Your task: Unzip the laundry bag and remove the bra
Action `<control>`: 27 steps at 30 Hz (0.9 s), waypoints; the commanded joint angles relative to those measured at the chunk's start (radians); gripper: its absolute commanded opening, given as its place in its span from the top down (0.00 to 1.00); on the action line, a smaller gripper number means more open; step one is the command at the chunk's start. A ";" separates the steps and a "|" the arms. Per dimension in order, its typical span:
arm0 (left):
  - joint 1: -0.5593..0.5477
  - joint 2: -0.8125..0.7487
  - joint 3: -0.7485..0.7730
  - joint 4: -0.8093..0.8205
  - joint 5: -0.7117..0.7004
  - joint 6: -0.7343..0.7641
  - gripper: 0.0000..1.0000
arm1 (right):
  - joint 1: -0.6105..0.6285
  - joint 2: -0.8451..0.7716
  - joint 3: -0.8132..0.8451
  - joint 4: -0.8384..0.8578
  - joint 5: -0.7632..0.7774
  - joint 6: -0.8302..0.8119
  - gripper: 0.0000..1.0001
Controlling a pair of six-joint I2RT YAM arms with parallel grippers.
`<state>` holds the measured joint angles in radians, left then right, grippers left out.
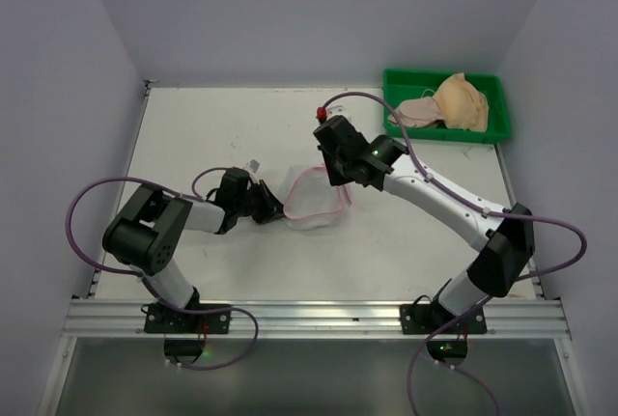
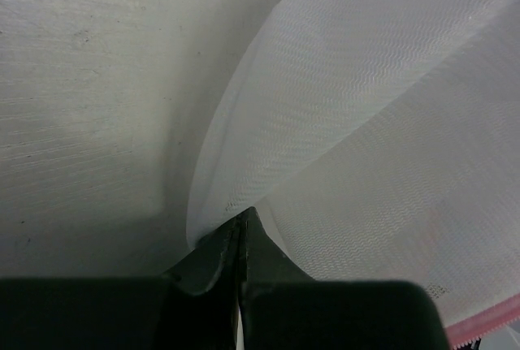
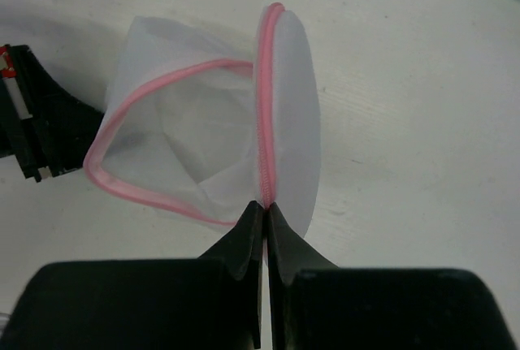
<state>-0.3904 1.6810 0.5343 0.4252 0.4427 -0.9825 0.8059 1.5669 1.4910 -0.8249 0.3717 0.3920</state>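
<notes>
Top external: left pincer (image 1: 279, 211) and right pincer (image 1: 340, 187) clamp the laundry bag (image 1: 314, 202).

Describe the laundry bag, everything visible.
The bag is white see-through mesh with pink zipper trim, lying on the table. It is unzipped: the mouth gapes, one round half stands up, nothing visible inside. The left pincer is shut on a mesh fold at its left side; the right pincer is shut on the pink trim at its right.
</notes>
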 commanded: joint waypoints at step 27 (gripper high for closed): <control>-0.007 -0.038 -0.025 0.030 -0.021 -0.008 1.00 | 0.134 0.326 -0.015 0.280 -0.384 0.062 0.96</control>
<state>-0.3950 1.6756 0.5228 0.4393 0.4377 -0.9882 0.9421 1.8793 1.4918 -0.5743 0.0078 0.4553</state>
